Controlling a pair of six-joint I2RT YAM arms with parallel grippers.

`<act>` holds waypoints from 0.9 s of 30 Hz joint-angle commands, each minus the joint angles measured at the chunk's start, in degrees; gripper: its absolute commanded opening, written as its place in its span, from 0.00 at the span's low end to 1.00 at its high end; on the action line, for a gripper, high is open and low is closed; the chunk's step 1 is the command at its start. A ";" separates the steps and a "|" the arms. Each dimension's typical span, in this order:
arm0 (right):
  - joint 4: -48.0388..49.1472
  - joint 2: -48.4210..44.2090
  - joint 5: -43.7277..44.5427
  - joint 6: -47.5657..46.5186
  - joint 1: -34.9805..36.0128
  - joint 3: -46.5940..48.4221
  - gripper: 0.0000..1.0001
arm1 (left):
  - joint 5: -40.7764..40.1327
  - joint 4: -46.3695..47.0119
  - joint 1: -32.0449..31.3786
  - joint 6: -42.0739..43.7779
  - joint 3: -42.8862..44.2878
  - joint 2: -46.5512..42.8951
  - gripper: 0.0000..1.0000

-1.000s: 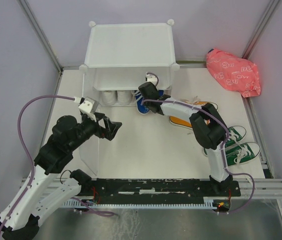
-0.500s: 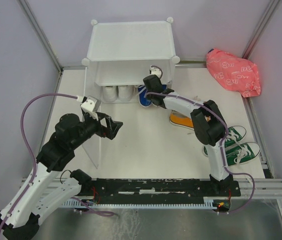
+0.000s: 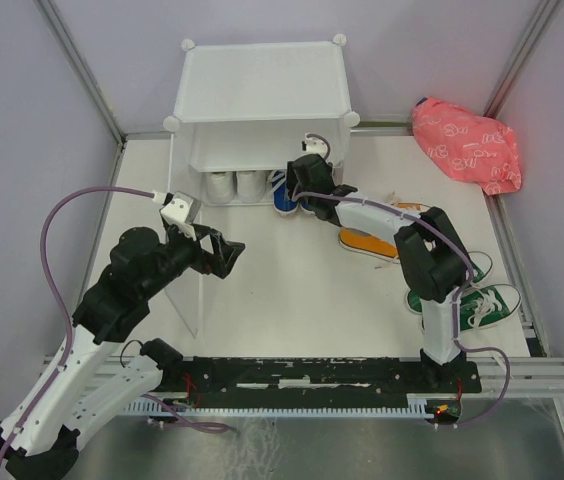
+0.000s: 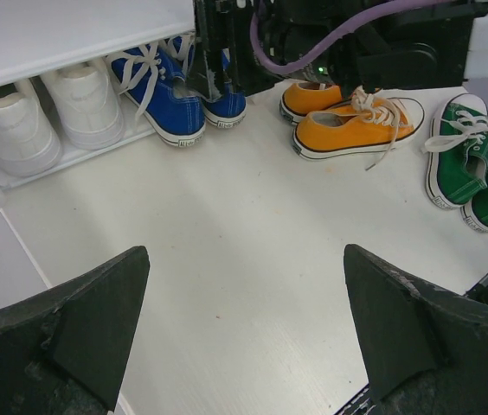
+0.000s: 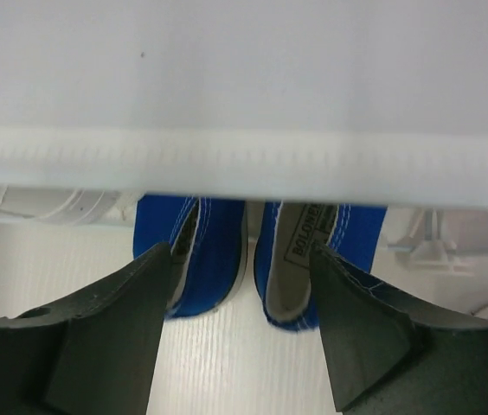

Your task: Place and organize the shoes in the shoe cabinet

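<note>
The white shoe cabinet (image 3: 262,85) stands at the back with its front panel (image 3: 190,292) swung open to the left. Under its shelf sit two white shoes (image 4: 45,121) and, to their right, two blue shoes (image 3: 284,192) side by side, heels sticking out. My right gripper (image 5: 240,259) is open at those blue heels (image 5: 205,251), one finger over each shoe's opening, gripping nothing. The orange pair (image 3: 372,240) and green pair (image 3: 482,290) lie on the table to the right. My left gripper (image 4: 244,320) hovers open and empty above the table, beside the open panel.
A pink patterned bag (image 3: 467,143) lies at the back right. The shelf's front edge (image 5: 244,160) hangs just above my right fingers. Grey walls and metal rails enclose the table (image 3: 282,300).
My right gripper moved toward the cabinet with the blue shoes, pushed them under the shelf, then opened and let go. The cabinet shifted back slightly. The left arm barely moved.
</note>
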 commanded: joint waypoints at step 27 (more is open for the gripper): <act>-0.71 1.11 18.82 -1.37 1.93 0.04 0.26 | -0.56 2.04 0.10 -0.82 0.53 0.12 0.99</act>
